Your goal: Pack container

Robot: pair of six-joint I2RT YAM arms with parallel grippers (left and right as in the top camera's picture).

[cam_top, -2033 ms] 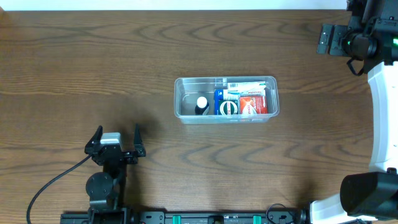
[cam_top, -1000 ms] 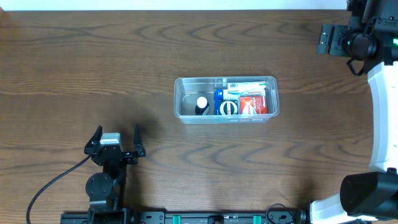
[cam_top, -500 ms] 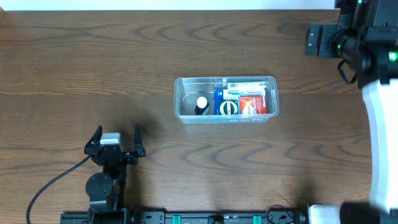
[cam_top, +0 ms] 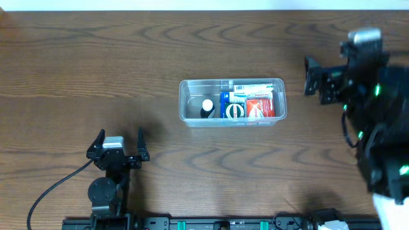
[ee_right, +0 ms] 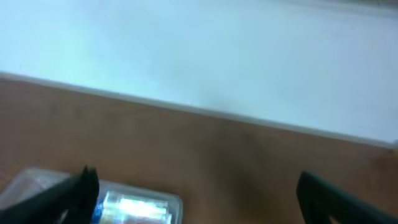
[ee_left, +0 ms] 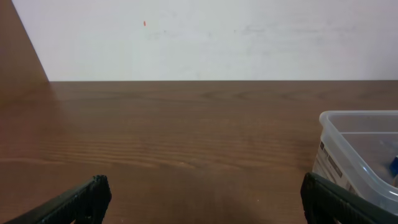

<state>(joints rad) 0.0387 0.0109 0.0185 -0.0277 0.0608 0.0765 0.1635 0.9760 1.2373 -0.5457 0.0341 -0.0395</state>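
The container (cam_top: 190,102) sits near the middle of the table (cam_top: 77,57), long side across, well apart from the left arm and nearer the right. It already holds a dark bottle with a white cap (cam_top: 207,107) standing toward its left end; a blue box (cam_top: 231,106) is beside that, a red box (cam_top: 261,106) at the right end, and a pale box (cam_top: 253,89) along the far wall. The goods are crowded to the right, which leaves bare floor at the left end. No loose item shows on the wood, so the packing looks done or nearly so.

The left gripper (cam_top: 120,135) rests low at the near left, jaws spread wide with nothing between them, facing across the table with the tub's corner at the right edge of its view; placed there it is out of the way. The right gripper (cam_top: 314,80) hangs just right of the tub, jaws wide and empty; its own camera is blurred, probably from motion, yet part of the tub shows low in its frame.
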